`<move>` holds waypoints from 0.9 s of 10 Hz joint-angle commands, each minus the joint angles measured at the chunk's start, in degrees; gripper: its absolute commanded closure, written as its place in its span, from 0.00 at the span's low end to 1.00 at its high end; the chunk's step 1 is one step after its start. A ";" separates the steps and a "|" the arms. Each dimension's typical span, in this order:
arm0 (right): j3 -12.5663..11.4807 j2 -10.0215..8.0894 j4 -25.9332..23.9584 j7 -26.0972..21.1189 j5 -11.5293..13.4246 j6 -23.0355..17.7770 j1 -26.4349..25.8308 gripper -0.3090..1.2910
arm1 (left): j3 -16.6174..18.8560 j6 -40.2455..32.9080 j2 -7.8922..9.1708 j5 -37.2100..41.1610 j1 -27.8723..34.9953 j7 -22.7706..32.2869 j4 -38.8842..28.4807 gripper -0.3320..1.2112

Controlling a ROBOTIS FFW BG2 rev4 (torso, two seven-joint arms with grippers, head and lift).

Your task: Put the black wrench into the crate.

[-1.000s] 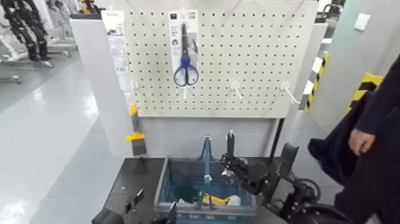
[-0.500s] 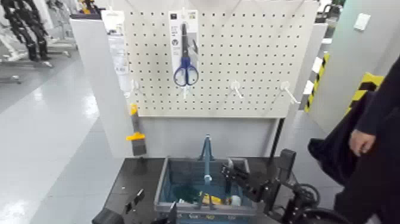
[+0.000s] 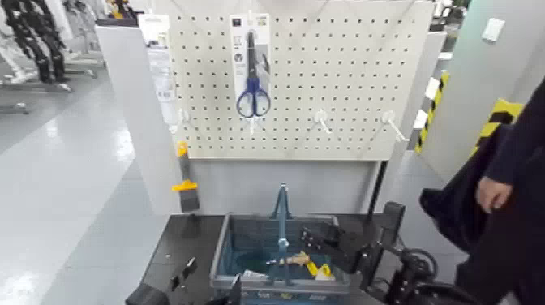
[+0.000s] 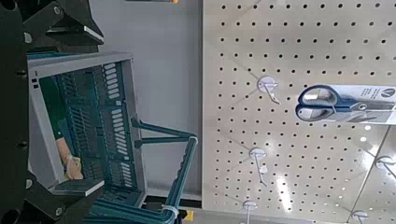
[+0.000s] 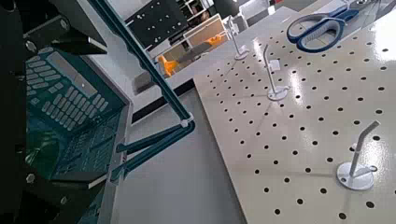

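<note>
R gripper [image 3: 306, 236], fingers apart w/ nothing between, hangs over crate [image 3: 218, 258] nr its R edge; L gripper [image 3: 214, 271], fingers also apart, idles off nr L corner. Black wrench can't be made out, prob. in crate; release looks done, only arm withdrawal left.

- We reach our right arm [image 3: 369, 264] forward and inward, its gripper [image 5: 101, 112] spread open.
- We hold our left gripper [image 4: 101, 111] low, fingers apart.

White pegboard [image 3: 349, 81] above grey floor [image 3: 65, 186]
</note>
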 commanded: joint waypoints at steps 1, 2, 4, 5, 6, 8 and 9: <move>0.00 0.00 -0.24 0.06 -0.06 -0.01 -0.06 0.22 | -0.02 0.05 0.01 0.00 -0.03 0.00 0.00 0.35; -0.09 0.00 -0.24 0.06 -0.14 -0.71 0.03 0.23 | -0.02 0.05 0.01 0.00 -0.03 0.00 0.00 0.35; -0.26 0.00 -3.84 -4.25 0.30 -5.02 2.49 0.24 | -0.02 -0.04 0.01 0.00 -0.03 0.00 0.00 0.35; -0.09 0.00 -7.10 -8.12 0.38 -8.97 5.48 0.24 | 0.06 -0.04 0.01 0.00 0.06 0.00 0.00 0.35; 0.26 0.17 -10.88 -14.88 1.09 -15.12 9.87 0.25 | 0.06 -0.04 0.01 0.00 0.06 0.00 0.00 0.35; 0.00 2.20 -16.85 -24.73 5.04 -24.79 19.45 0.25 | 0.42 -0.13 0.01 0.09 0.32 0.00 0.00 0.35; -0.44 3.16 -19.93 -26.57 6.80 -26.99 23.67 0.25 | 0.59 -0.22 0.01 0.09 0.50 0.00 -0.09 0.35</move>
